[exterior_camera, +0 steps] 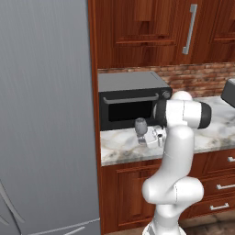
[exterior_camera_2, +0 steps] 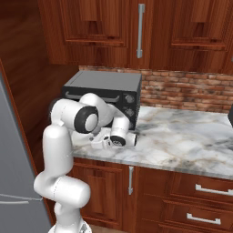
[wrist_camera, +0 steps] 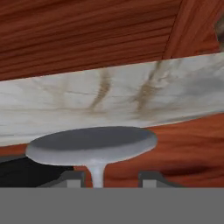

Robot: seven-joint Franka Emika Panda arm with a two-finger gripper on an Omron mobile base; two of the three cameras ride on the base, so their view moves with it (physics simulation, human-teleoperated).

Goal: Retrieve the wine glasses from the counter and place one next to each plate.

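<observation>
The glass point(exterior_camera: 140, 124) stands on the counter point(exterior_camera: 119, 147) before the microwave point(exterior_camera: 131, 98). In my hand view its stem rises between my fingertips. My gripper point(exterior_camera: 148, 137) is part closed; whether it grips, I cannot tell. Picking up: next, firm hold, lift straight.

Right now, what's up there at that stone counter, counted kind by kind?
At the counter:
wine glass: 1
microwave: 1
dark thing at the right edge, too cut off to name: 1
Total: 3
</observation>
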